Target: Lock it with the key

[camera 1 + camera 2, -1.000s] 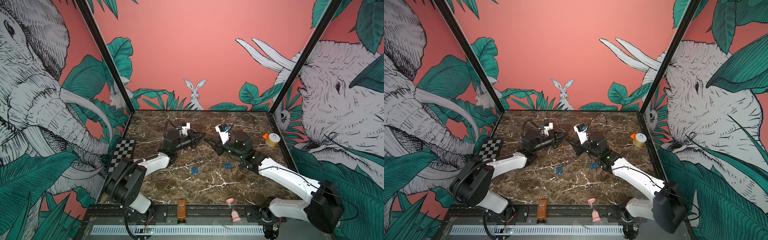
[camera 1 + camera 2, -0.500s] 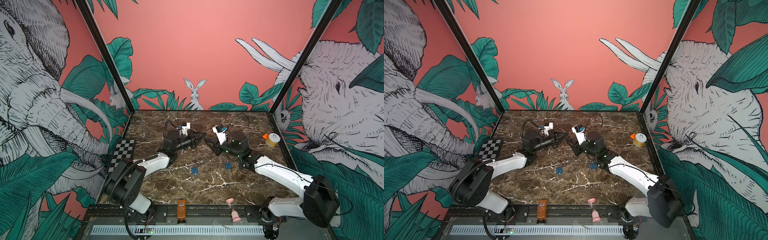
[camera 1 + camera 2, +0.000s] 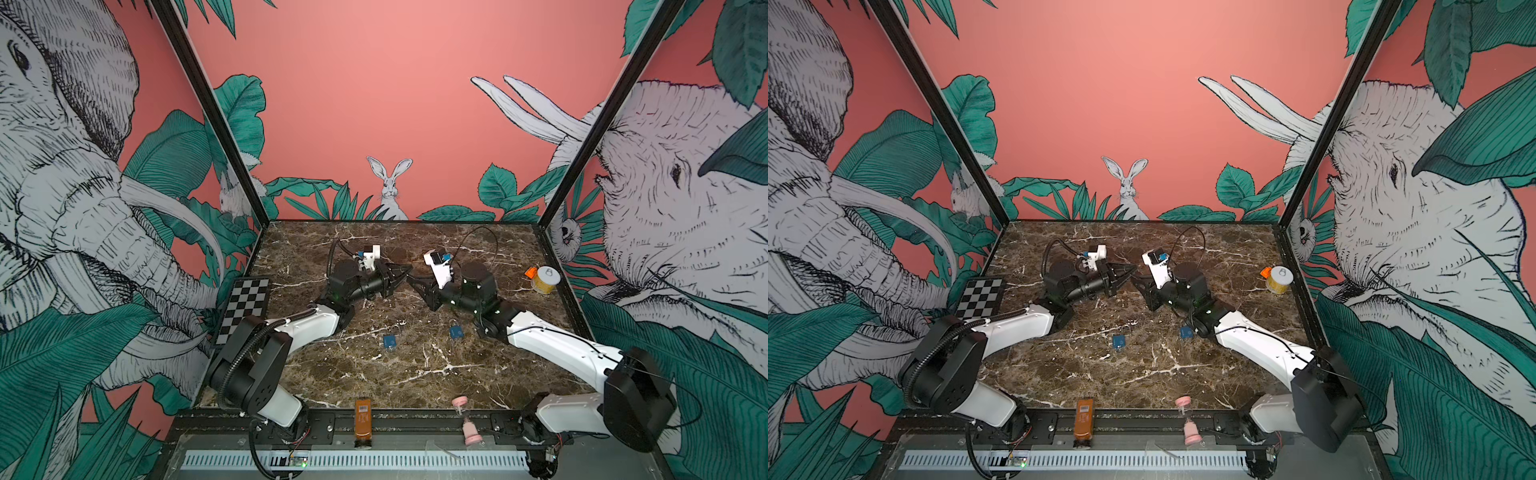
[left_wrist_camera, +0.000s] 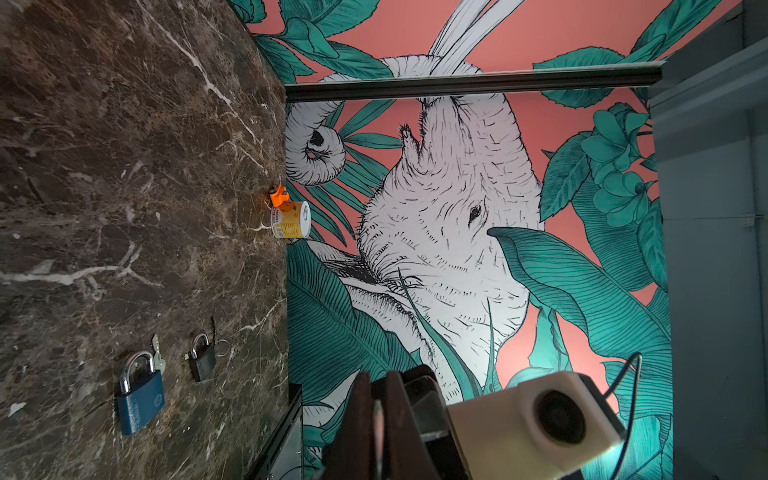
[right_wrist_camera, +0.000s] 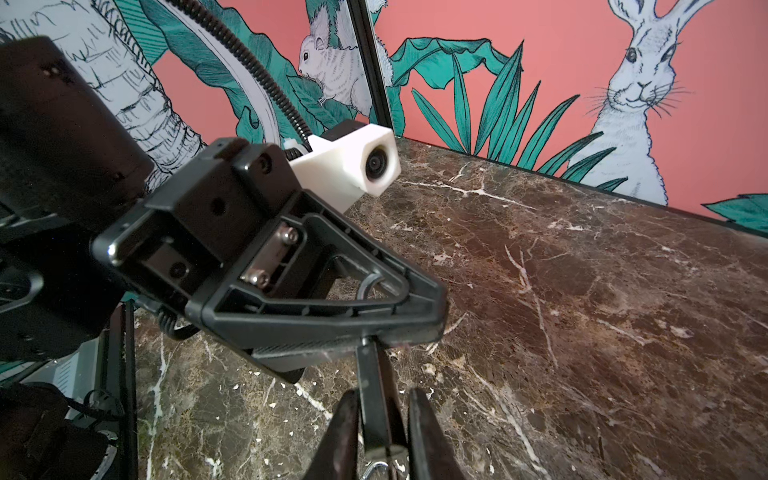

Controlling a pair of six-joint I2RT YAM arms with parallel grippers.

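Observation:
Both grippers meet tip to tip above the middle of the table. My right gripper (image 5: 382, 395) (image 3: 412, 280) is shut on a small black padlock (image 5: 374, 382), whose silver shackle (image 5: 376, 471) points back toward the wrist. The padlock's far end touches the left gripper's fingers (image 5: 374, 307), and a short metal stub of the key (image 5: 365, 340) shows at that joint. My left gripper (image 4: 376, 386) (image 3: 408, 272) is shut, with only a thin pale sliver showing between its jaws. In both top views the padlock and key are too small to make out.
Two blue padlocks (image 3: 389, 341) (image 3: 456, 332) lie on the marble, one with a loose key (image 4: 157, 357) beside it. A yellow can (image 3: 545, 279) stands at the right wall and a checkerboard (image 3: 245, 309) at the left. A brown object (image 3: 363, 419) and a pink hourglass (image 3: 465, 419) sit on the front rail.
The right gripper has moved left up to the left gripper's tip, and its jaws have narrowed. The left arm has not moved.

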